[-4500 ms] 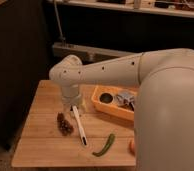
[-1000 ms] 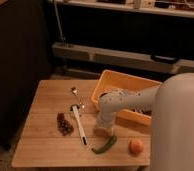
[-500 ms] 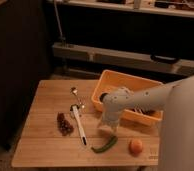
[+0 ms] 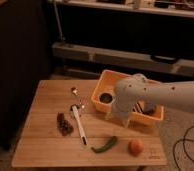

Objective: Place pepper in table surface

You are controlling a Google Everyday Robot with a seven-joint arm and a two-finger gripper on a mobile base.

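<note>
- light wooden table surface point(image 4: 40, 115), seen from above, in dim warm light.
- orange-yellow bin point(image 4: 101, 85) sits at the back right of the table w/ a dark round item point(image 4: 106, 98) inside.
- white robot arm point(image 4: 155, 95) comes in from the right, crossing the bin.
- gripper point(image 4: 119, 120) points down at the bin's front wall, fingers spread apart w/ nothing btwn them.
- green pepper point(image 4: 105, 145) lies flat on the wood in front of the bin, clear of the gripper.
- small orange fruit point(image 4: 135, 146) in front of the bin's right half.
- dark grape cluster point(image 4: 65, 123), white utensil point(image 4: 79, 127) & spoon point(image 4: 75, 93) lie left of the bin.
</note>
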